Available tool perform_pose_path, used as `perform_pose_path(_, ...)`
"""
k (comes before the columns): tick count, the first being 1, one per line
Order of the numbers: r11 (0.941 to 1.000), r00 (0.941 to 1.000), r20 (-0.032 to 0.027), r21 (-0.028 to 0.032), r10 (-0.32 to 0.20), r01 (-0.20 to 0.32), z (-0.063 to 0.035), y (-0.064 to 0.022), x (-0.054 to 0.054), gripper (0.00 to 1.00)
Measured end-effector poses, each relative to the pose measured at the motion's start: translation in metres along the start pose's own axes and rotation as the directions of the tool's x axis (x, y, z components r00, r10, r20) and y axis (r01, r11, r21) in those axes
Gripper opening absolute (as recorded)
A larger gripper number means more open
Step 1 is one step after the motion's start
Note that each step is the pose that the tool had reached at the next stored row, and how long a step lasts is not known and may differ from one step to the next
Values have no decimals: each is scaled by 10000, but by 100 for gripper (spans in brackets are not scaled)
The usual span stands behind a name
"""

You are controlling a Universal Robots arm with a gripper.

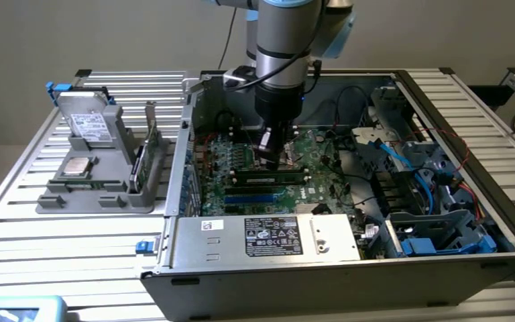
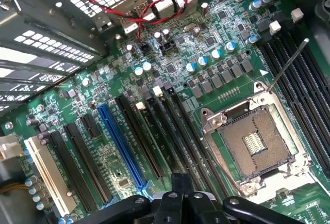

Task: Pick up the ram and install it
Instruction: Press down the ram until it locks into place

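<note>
1. The gripper (image 1: 270,155) is hanging inside the open computer case (image 1: 472,201) with its jaws closed on nothing, fingertips just above the motherboard (image 2: 206,59).
2. The ram (image 1: 271,180) is lying horizontally in a slot just in front of the gripper — apparently seated, though I cannot tell whether it is latched.
3. Risk: a half-seated stick could be tilting or popping loose — uneven downward pressure would cause it, and the closed fingers could scrape nearby components.
4. The ram is showing as a thin dark-green stick with black chips.
</note>
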State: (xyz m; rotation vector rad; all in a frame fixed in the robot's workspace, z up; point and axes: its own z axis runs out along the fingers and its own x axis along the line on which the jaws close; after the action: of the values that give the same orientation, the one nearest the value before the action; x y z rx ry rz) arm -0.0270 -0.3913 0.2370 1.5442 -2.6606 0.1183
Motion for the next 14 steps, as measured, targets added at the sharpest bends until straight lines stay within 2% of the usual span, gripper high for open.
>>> perform_pose_path(7, 9970, 9970, -20, -41, 768, -768, -21, -1, 2, 11)
perform_pose_path(14, 9898, 9898, -71, -70, 1423, -1423, -75, -3, 7, 11)
